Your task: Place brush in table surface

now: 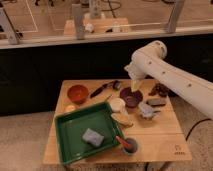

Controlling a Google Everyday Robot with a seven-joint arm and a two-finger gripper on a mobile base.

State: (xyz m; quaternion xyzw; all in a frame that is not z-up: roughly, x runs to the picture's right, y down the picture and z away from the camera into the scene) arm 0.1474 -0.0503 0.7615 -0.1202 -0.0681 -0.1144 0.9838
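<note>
Starting nearest and finding a green tray (pixel 72 137) at the front left of the light wooden worktop (pixel 165 135), carrying a grey sponge (pixel 92 136), with a teal cup (pixel 130 146) just beside its right corner and a small dark logo (pixel 177 148) near the front right corner. Moving back past a white cup (pixel 117 105) at the middle. Reaching the far side and finding the brush (pixel 102 90) lying flat on the bare wood, outside the tray, between an orange bowl (pixel 77 93) and a dark purple bowl (pixel 131 97). Spotting the gripper (pixel 136 86) hanging over the purple bowl's far rim, just right of the brush head, standing wide open and gripping nothing. Judging the brush to be resting already where the task wants it, so either finishing or not yet beginning; not being able to tell which from this alone. Tracing the white arm (pixel 170 75) back to the right edge. Looking beyond and taking in a dark wall panel (pixel 50 65) behind the worktop, a speckled floor (pixel 20 145) below, and grey posts (pixel 77 20) along a ledge farther off.
</note>
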